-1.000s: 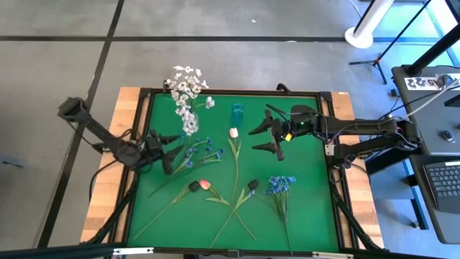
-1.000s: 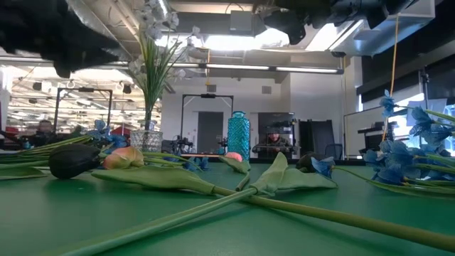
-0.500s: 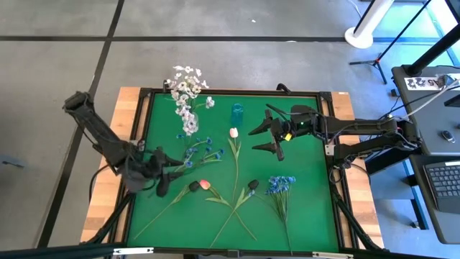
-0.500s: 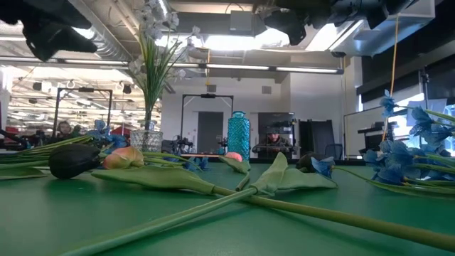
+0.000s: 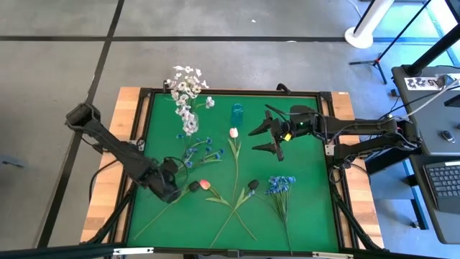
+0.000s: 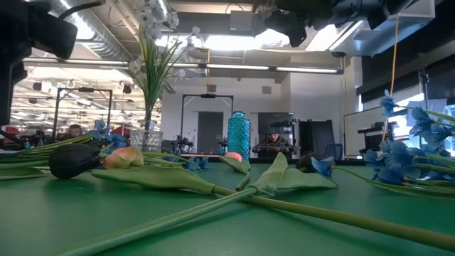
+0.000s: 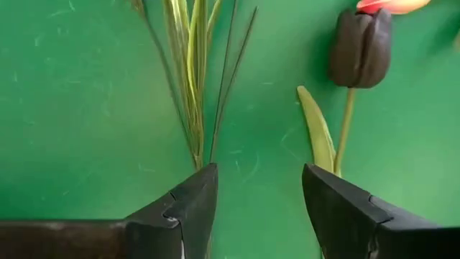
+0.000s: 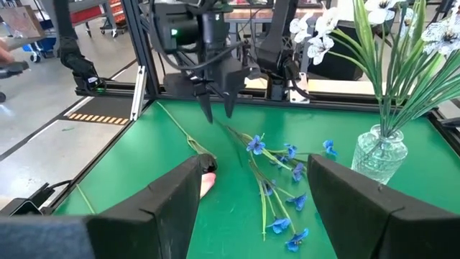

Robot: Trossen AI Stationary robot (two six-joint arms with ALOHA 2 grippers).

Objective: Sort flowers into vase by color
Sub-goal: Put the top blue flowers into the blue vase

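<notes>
Down at the desk's (image 5: 316,216) near left, the left hand (image 5: 171,188) hangs spread over blue-flower stems (image 7: 198,86), empty, just beside a dark tulip (image 5: 194,186) and pink tulip (image 5: 205,184). Farther back, the right hand (image 5: 267,137) hovers spread, empty, near the white tulip (image 5: 233,132). Beyond, white sprays (image 5: 187,90) fill a clear vase (image 8: 379,152); the blue vase (image 5: 237,112) stands nearby.

High view straight down on the green mat (image 5: 302,208), low view level across it, 2 wrist views close above.
</notes>
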